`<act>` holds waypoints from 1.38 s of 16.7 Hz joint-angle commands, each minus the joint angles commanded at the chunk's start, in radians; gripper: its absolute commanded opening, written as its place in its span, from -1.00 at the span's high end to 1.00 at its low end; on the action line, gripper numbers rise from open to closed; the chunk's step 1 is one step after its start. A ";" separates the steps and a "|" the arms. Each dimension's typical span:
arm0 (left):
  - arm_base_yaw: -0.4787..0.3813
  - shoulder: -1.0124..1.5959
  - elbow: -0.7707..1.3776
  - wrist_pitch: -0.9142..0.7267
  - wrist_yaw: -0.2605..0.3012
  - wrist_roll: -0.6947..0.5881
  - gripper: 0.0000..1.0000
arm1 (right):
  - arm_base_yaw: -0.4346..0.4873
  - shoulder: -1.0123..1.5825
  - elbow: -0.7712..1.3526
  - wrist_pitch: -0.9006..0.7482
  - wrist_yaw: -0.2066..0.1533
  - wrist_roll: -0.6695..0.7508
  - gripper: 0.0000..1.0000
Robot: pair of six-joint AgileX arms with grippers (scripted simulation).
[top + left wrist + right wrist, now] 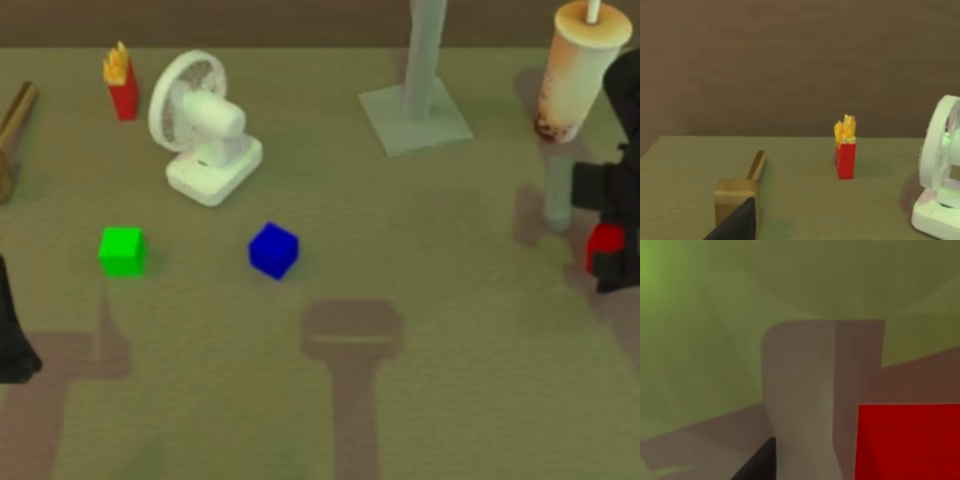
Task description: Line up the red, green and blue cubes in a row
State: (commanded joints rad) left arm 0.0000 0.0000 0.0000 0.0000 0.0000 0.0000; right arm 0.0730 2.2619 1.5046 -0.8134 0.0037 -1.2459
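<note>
Red cube (604,243) sits at the table's far right edge, inside the right gripper (610,250); dark fingers sit above and below it in the top view, so jaws look closed on it, though whether it's lifted I can't tell. Right wrist view shows the cube's red face (910,442) up close beside one dark fingertip (757,462). Green cube (122,251) lies left, blue cube (273,250) mid-left, well apart, blue one turned slightly.

Handling, my guess: small rigid cubes, light, smooth flat faces, not fragile. Pinch across two opposite faces, centred; square up to the rotated blue one first or it may twist.

Left gripper (12,345) parked at left edge; jaw state can't be told.

Surface: flat olive tabletop (450,330), matte, likely decent friction. Clutter along the back: white fan (205,130), fries carton (121,82), wooden mallet (14,130), grey stand (418,100), drink cup (578,70) with a straw. Front-centre looks open for the row.
</note>
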 joint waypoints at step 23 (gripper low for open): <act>0.000 0.000 0.000 0.000 0.000 0.000 -1.00 | 0.008 -0.137 0.138 -0.276 -0.002 0.021 1.00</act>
State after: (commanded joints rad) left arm 0.0000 0.0000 0.0000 0.0000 0.0000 0.0000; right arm 0.0813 2.1247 1.6424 -1.0895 0.0012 -1.2254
